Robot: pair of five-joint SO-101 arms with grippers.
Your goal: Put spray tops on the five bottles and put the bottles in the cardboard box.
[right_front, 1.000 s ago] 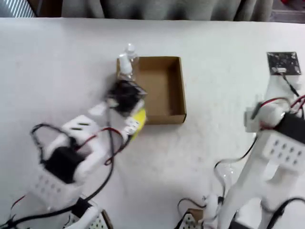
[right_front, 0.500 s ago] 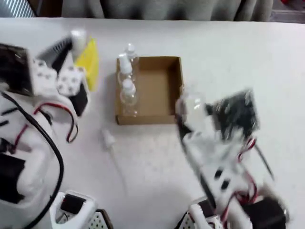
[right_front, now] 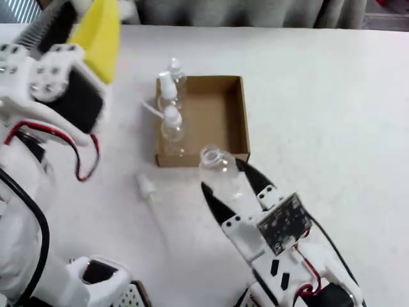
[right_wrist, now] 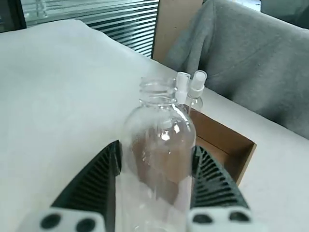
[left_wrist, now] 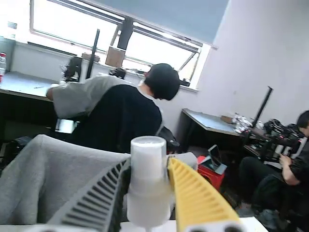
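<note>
High view, then both wrist views: one bottle and one spray top, each gripped.
High view: a brown cardboard box (right_front: 245, 115) sits mid-worktop (right_front: 319, 77), three capped clear bottles (right_front: 170, 125) along its 9 o'clock wall; a loose white spray top (right_front: 146, 186) lies at its 8 o'clock; at its 6 o'clock the right jaws clamp an uncapped clear plastic bottle (right_front: 218, 167); the left arm (right_front: 57, 89) is raised at 10 o'clock. Left wrist view: the left jaws, grey and yellow, are clamped on a held white spray top (left_wrist: 147, 183). Right wrist view: the black right jaws grip the uncapped clear plastic bottle (right_wrist: 157, 145), the box (right_wrist: 231, 142) beyond it.
</note>
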